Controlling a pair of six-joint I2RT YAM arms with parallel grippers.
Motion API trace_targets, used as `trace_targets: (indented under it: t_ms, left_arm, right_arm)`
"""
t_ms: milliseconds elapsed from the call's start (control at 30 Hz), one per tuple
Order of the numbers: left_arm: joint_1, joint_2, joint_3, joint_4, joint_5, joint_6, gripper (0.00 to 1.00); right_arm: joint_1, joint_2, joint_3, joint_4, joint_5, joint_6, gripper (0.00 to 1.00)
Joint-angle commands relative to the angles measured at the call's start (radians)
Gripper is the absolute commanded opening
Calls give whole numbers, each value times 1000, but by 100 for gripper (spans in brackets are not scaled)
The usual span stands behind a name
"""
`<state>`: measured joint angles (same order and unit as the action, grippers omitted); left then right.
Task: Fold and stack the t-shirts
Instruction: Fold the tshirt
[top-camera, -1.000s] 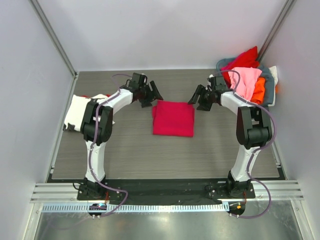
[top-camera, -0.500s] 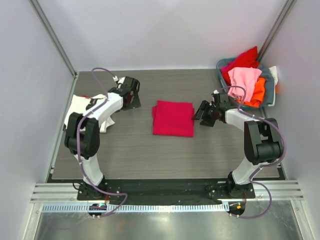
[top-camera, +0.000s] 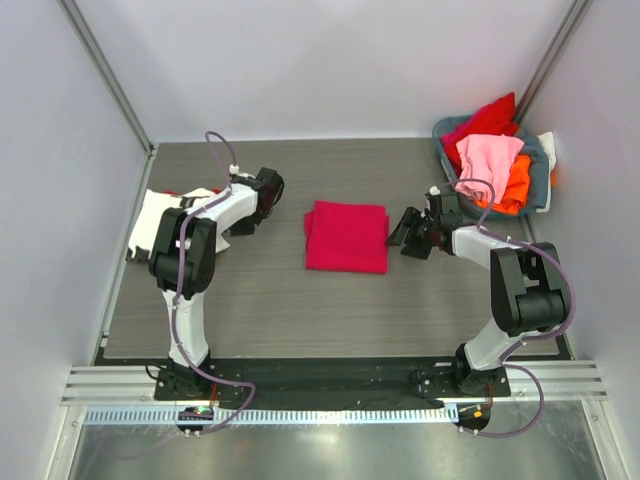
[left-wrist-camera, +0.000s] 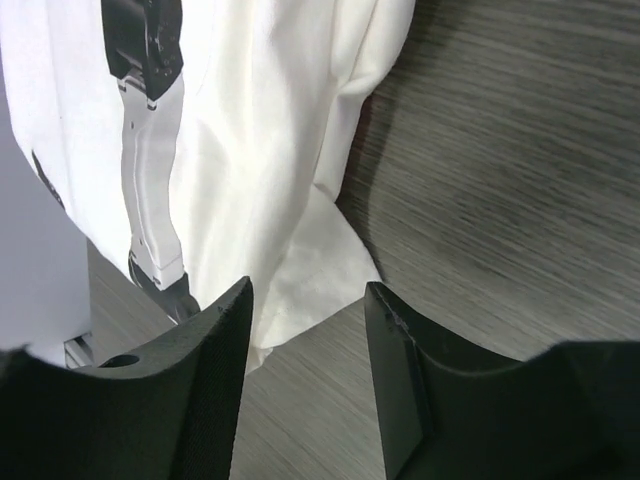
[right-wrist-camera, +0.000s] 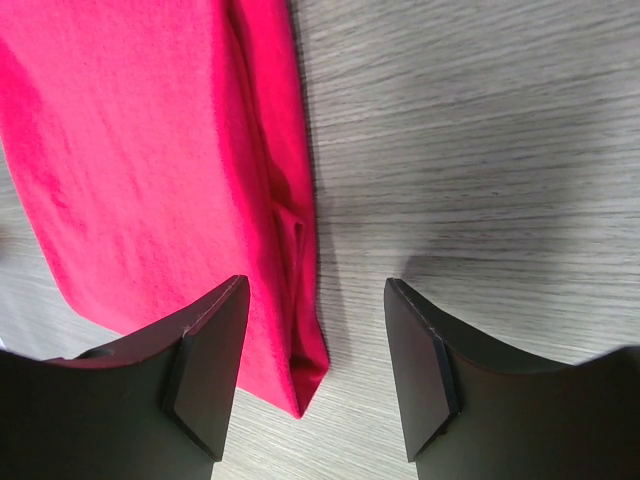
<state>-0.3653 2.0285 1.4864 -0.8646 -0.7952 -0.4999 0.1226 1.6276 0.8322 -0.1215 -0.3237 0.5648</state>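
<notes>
A folded crimson t-shirt (top-camera: 345, 236) lies flat at the middle of the table. My right gripper (top-camera: 405, 234) is open and empty, low at the shirt's right edge. In the right wrist view the shirt's folded edge and corner (right-wrist-camera: 290, 330) lie between the open fingers (right-wrist-camera: 212, 370). A white t-shirt with black markings (top-camera: 165, 222) lies at the table's left edge. My left gripper (top-camera: 238, 222) is open and empty just right of it. In the left wrist view the white t-shirt (left-wrist-camera: 250, 130) reaches to the gap between the fingertips (left-wrist-camera: 225, 330).
A grey-blue basket (top-camera: 541, 160) stands at the back right, holding red (top-camera: 490, 120), pink (top-camera: 488, 160) and orange (top-camera: 517, 180) shirts piled above its rim. Grey walls close the table on three sides. A metal rail runs along the near edge.
My left gripper has swung from the crimson shirt's back left corner over to the white shirt. My right gripper has moved nearer, down to the crimson shirt's right edge.
</notes>
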Motion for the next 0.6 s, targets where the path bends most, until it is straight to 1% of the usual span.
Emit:
trace_targets:
  t_ms: [0,133,233,300,400,467,567]
  left_arm:
    - [2,-11,-34,2,-19,21,49]
    - [2,12,-52,16,25,32,44]
    - [6,39,-48,4,27,21,45]
    - [15,48,-43,3,56,15,45]
    - [37,64,-43,6,86,23,49]
    - [45,75,-38,4,109,27,49]
    - [61,81,-41,15,177,27,45]
  right_arm:
    - [2,-34,1,52,14,12,62]
    - [2,-34,-4,52,20,9,62]
    - [3,-34,-7,51,20,10,62]
    - [0,-35,-8,51,20,10,62]
    - [0,-40,-10,49,21,10,62]
    - [2,-41,-10,48,25,9,62]
    - [2,-44,-11,43,31,9,62]
